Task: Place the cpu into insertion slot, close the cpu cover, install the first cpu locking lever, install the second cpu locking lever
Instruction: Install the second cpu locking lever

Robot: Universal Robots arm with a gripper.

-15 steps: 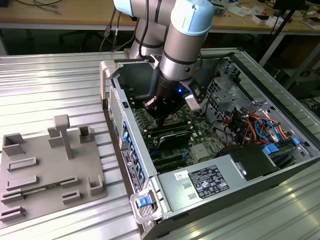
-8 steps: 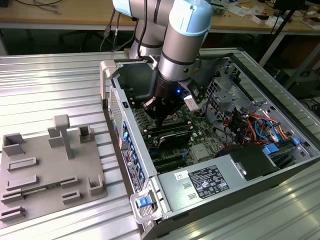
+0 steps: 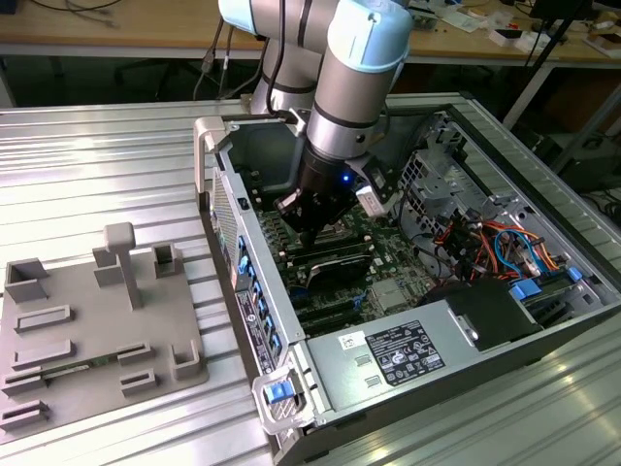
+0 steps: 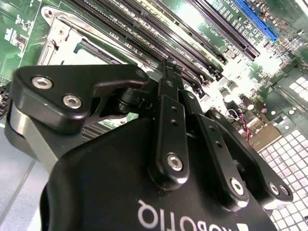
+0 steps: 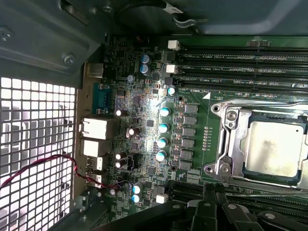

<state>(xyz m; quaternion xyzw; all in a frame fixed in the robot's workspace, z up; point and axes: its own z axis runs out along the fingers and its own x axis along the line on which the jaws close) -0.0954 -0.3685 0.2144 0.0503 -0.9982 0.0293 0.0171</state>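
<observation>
Silver-grey cpu [image 5: 277, 147] sits in insertion slot [image 5: 226, 144], just beside the gripper [image 4: 168, 72] hovering over it; fingers clenched, grasping nothing.

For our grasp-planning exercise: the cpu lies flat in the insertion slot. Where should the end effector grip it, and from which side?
Take the cpu by two opposite edges of its metal top, probably coming straight down from above the board. It lies flat, ringed by the silvery rim of the insertion slot, with memory slots close alongside, so a sideways approach looks blocked.
</observation>
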